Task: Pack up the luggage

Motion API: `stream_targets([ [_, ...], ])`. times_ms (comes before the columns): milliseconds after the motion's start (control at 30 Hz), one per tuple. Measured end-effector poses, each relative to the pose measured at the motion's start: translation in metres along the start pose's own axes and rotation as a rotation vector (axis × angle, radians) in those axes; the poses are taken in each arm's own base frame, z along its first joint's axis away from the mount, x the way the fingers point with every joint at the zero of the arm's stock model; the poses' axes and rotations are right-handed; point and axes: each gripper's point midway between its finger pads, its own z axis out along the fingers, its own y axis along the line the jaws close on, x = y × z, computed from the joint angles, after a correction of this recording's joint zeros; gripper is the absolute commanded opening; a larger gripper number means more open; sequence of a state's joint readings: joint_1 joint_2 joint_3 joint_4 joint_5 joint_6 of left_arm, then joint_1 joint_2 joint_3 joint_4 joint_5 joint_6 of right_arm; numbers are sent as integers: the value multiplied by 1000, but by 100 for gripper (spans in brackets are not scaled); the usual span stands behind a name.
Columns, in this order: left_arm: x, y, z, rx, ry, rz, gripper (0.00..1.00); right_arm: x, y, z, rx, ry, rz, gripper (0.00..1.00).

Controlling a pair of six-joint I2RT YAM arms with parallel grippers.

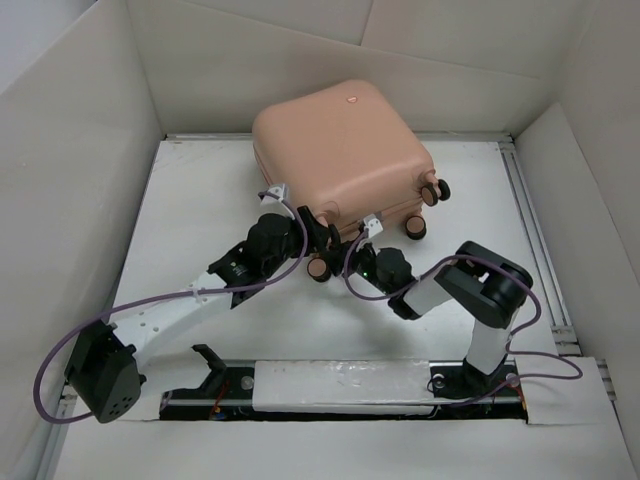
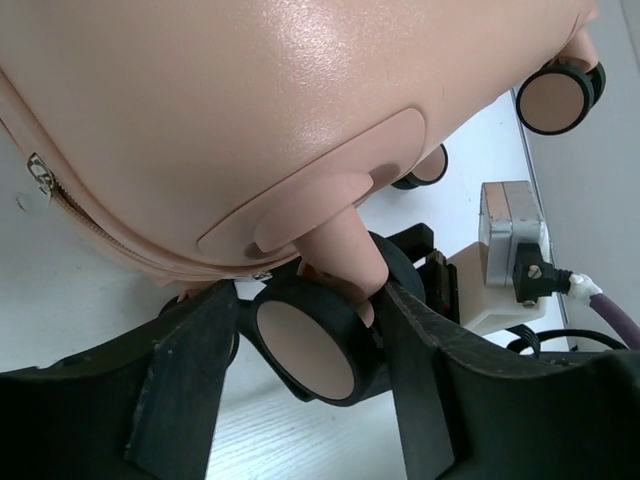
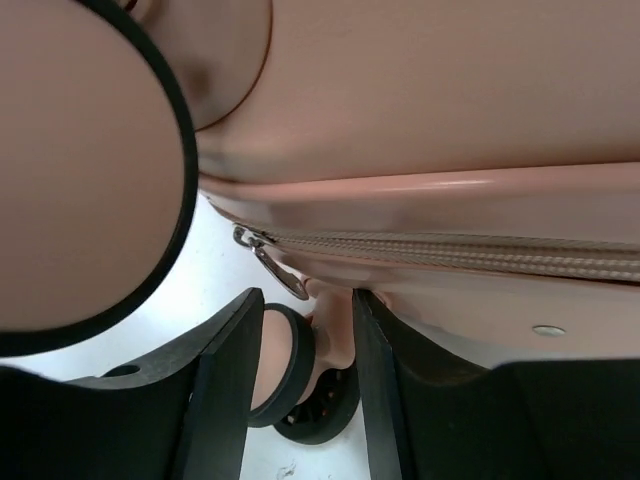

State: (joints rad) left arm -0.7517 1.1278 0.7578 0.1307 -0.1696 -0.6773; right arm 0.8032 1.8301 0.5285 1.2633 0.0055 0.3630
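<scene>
The closed luggage (image 1: 340, 140) lies flat on the counter (image 1: 200, 200), just beyond both tools. The left tool (image 2: 315, 300) straddles a caster (image 2: 305, 350) and the right tool (image 3: 305, 320) a second caster (image 3: 285, 370); I cannot tell if either really clamps. It seems the case is staying put, so next both tools should open again.

Luggage (image 1: 340, 150) shell looks like smooth hard plastic with a soft satin sheen. Zipper tape (image 3: 480, 255) is woven cloth, its pull (image 3: 272, 265) shiny metal. Caster wheel (image 2: 305, 345) at 6 o'clock has a matt pink face and black rubbery rim. Left end effector (image 2: 312, 300) fingers (image 2: 190, 390) are matt black, grainy plastic. Desk (image 1: 190, 230) is matt white.
</scene>
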Motion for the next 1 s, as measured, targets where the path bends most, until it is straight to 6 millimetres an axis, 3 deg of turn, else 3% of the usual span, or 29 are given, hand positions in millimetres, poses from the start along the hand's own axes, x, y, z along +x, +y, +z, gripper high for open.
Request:
stream_targets([
  [100, -1, -2, 0, 7, 1, 3, 45, 0, 2, 1, -16, 6, 1, 45],
  [367, 5, -10, 0, 33, 35, 15, 9, -3, 7, 6, -34, -3, 38, 0],
  [467, 4, -12, 1, 38, 37, 13, 0, -4, 9, 7, -31, -11, 75, 0],
  [1000, 5, -19, 10, 64, 130, 0, 0, 1, 29, -8, 126, -86, 2, 0],
])
